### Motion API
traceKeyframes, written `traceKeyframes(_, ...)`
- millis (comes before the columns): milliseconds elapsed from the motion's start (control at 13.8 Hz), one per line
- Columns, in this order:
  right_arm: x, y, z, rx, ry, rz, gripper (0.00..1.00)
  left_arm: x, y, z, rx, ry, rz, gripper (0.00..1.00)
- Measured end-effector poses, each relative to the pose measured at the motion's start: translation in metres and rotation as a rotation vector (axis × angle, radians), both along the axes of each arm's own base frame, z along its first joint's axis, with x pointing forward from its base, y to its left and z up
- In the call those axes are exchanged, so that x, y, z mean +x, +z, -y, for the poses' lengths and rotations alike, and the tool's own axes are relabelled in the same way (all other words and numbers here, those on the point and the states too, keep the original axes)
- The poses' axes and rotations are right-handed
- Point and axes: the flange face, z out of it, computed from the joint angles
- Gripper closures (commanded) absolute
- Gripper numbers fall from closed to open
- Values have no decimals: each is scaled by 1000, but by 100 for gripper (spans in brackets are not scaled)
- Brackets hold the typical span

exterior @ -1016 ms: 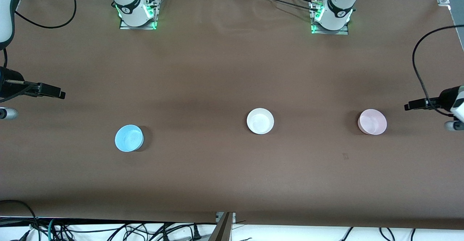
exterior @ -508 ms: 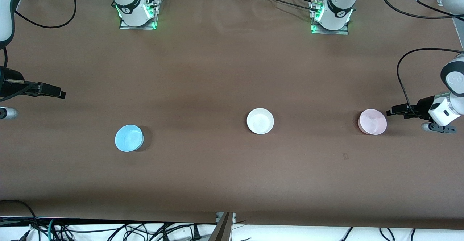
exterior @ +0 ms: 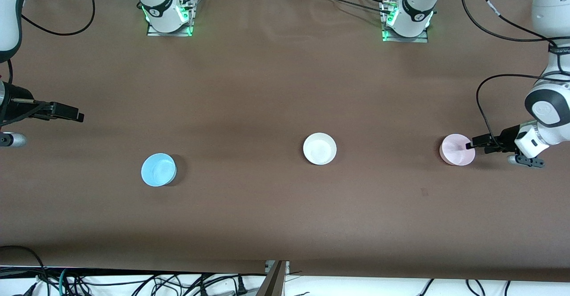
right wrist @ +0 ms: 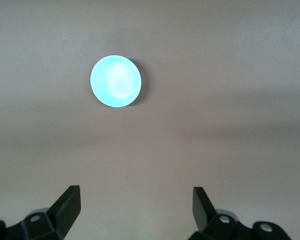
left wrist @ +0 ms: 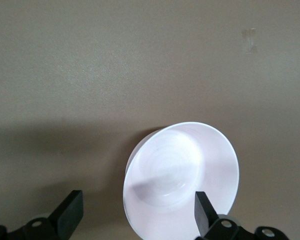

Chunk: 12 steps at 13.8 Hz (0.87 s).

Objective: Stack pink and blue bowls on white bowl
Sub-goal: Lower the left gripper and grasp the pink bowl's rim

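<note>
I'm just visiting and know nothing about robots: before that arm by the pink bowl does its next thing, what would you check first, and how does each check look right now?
1. Left tool open: ok, its fingers stand apart in the left wrist view.
2. Left tool lined up with the pink bowl: ok, it is at the rim on the side toward the left arm's end of the table; one finger shows over the bowl.
3. Pink bowl upright and empty: ok.
4. White bowl upright, empty, nothing stacked on it: ok.
5. Right tool out of the way: ok, it waits open at the right arm's end of the table.
6. Blue bowl untouched on the table: ok.
</note>
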Motion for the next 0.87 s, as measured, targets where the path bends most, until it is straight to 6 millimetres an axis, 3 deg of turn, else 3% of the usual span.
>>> traceKeyframes(363,1,-2,18,42,-13,7,2,-1,-11,0,-15,21,1,89)
traceKeyframes(435,0,0,23,47,-20,10,2,-1,-11,0,-15,22,1,100)
traceKeyframes(653,-1,2,29,48,-7,11,2,0,-10,-1,-13,24,4,100)
traceKeyframes(871,-3,10,20,26,-6,19,2,12,6,2,-18,38,17,100)
